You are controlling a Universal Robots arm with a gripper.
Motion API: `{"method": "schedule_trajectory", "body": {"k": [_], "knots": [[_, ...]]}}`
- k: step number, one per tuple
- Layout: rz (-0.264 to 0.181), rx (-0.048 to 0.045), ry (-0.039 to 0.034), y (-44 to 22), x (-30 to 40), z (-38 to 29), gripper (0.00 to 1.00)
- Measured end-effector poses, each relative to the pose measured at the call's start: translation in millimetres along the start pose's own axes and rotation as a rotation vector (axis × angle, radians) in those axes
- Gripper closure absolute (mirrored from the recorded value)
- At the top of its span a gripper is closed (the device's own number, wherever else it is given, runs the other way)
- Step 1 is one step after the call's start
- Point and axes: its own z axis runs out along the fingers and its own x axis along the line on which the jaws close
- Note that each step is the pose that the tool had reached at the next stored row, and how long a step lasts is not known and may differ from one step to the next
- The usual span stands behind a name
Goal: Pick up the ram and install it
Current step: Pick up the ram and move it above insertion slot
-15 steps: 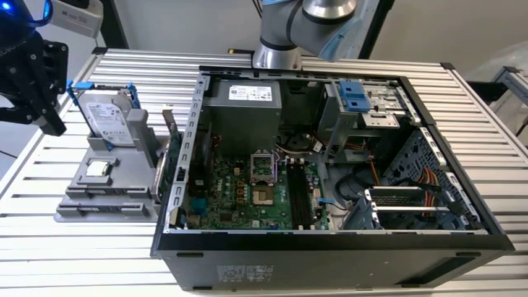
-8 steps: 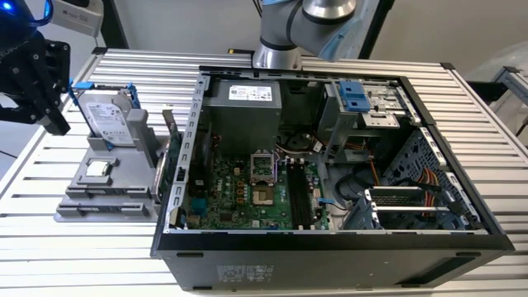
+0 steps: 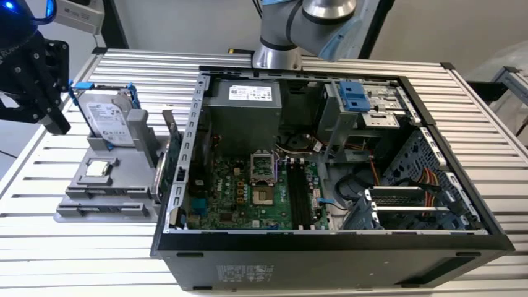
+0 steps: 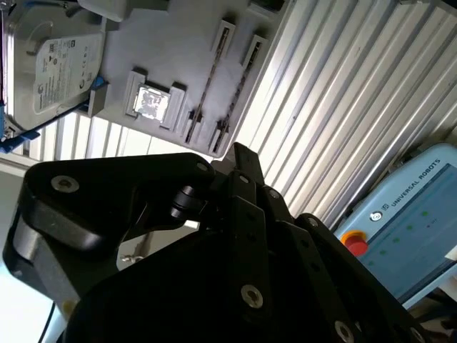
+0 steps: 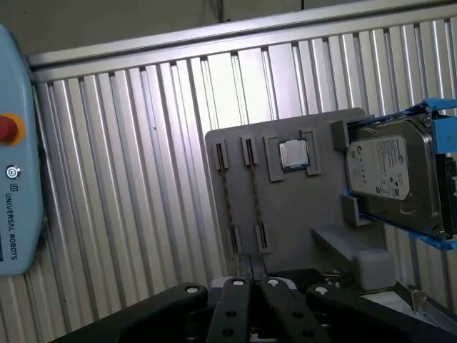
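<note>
Gripper near 2 rams, first wrist view; computer case, exterior view.

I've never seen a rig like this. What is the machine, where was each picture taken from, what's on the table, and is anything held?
It is one robot arm with a black two-fingered gripper at its end. The exterior view comes from a camera off the arm; both wrist views come from cameras riding near the gripper. On the slatted metal table lies an open computer case with a grey holder beside it. The holder carries a hard drive, a small square processor and two thin ram sticks standing on edge. The gripper is shut, holds nothing and hangs above the holder, touching none of these.
</note>
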Motion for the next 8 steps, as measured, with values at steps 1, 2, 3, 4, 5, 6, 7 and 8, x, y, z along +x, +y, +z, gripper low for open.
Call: {"method": "schedule_trajectory", "body": {"k": [1, 2, 3, 4, 5, 6, 7, 8], "knots": [[-0.001, 0.0000, 0.0000, 0.1, -0.5, 0.2, 1.00], [-0.003, 0.0000, 0.0000, 0.1, -0.8, 0.4, 1.00], [-0.005, 0.0000, 0.0000, 0.1, -0.8, 0.6, 1.00], [-0.009, -0.0002, 0.0002, 0.1, -0.8, 0.7, 1.00], [-0.020, -0.0002, 0.0002, 0.2, -0.9, 0.9, 1.00], [-0.036, -0.0004, 0.0003, 0.2, -0.9, 1.0, 1.00], [-0.056, -0.0007, 0.0004, 0.2, -0.9, 1.2, 1.00], [-0.072, -0.0008, 0.0005, 0.2, -0.9, 1.4, 1.00]]}}
